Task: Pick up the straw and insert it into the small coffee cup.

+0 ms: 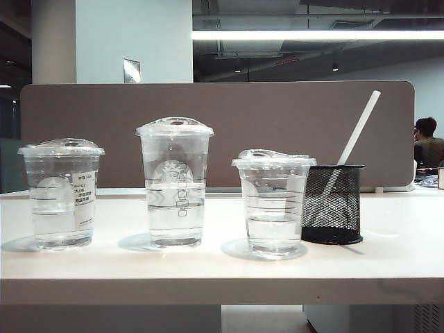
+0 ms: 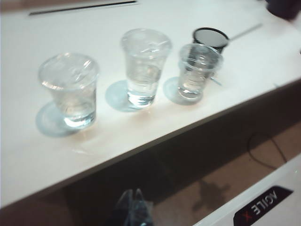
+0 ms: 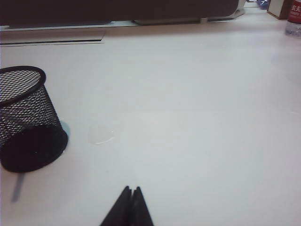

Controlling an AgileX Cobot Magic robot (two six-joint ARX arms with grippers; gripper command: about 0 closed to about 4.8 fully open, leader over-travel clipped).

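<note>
The straw [image 1: 361,126] leans in the mesh holder [image 1: 333,205] right of the small coffee cup [image 1: 273,208], ready for picking, while both left gripper [image 2: 134,207] and right gripper [image 3: 128,207] keep jaws closed, empty, near the table [image 1: 208,267] edge.

Overhead strip light [image 1: 318,35] burns white across the dark ceiling in the exterior view; the desk [image 1: 208,267] is bright, almost washed out, and each clear cup throws a soft grey shadow to the left. Left wrist view is soft and slightly smeared all over, with glare on the desk around the cups, pale bluish shadows at their bases, and the left gripper [image 2: 134,209] a dim out-of-focus shape against the dark under the desk. Right wrist view is evenly lit and hazy, the mesh holder [image 3: 28,120] fairly sharp with a faint bluish shadow beside it, the right gripper [image 3: 129,207] a black silhouette, its jaws pressed together.
</note>
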